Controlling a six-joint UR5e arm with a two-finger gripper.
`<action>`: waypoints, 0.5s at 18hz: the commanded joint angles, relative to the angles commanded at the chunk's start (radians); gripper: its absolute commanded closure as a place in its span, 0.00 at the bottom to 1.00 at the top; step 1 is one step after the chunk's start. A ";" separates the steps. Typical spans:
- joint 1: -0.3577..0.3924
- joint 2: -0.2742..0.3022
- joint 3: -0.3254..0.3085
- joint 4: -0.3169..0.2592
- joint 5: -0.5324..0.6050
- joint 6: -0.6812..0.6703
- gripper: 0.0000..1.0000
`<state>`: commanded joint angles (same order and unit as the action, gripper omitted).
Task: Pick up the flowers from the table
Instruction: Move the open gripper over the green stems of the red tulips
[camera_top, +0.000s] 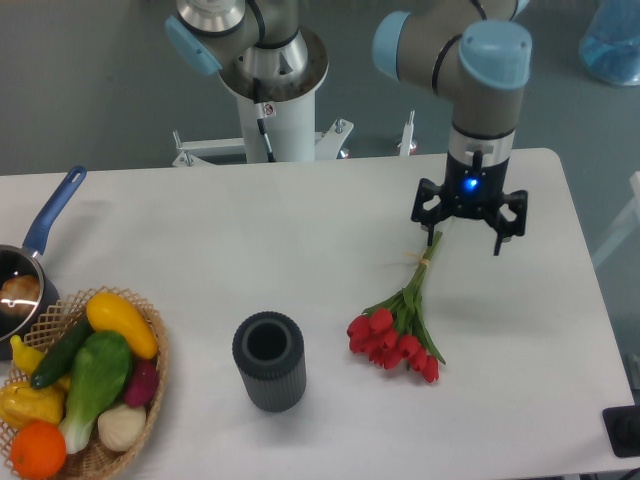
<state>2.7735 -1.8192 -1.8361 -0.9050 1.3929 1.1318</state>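
Note:
The flowers, a bunch of red tulips with green leaves and tied green stems, lie flat on the white table. The red heads point toward the front and the stem ends toward the back right. My gripper hangs open high above the stem ends, its left finger over the stem tips and its right finger off to their right. Nothing sits between the fingers.
A dark ribbed cylindrical vase stands to the left of the flowers. A wicker basket of colourful vegetables sits at the front left, with a blue-handled pan behind it. The table's right edge runs close to the gripper.

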 joint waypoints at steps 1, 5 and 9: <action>0.000 -0.009 -0.008 -0.005 0.000 0.028 0.00; 0.002 -0.052 -0.023 -0.011 0.002 0.135 0.00; 0.011 -0.068 -0.029 -0.011 0.000 0.200 0.00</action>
<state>2.7842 -1.8867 -1.8653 -0.9158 1.3929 1.3315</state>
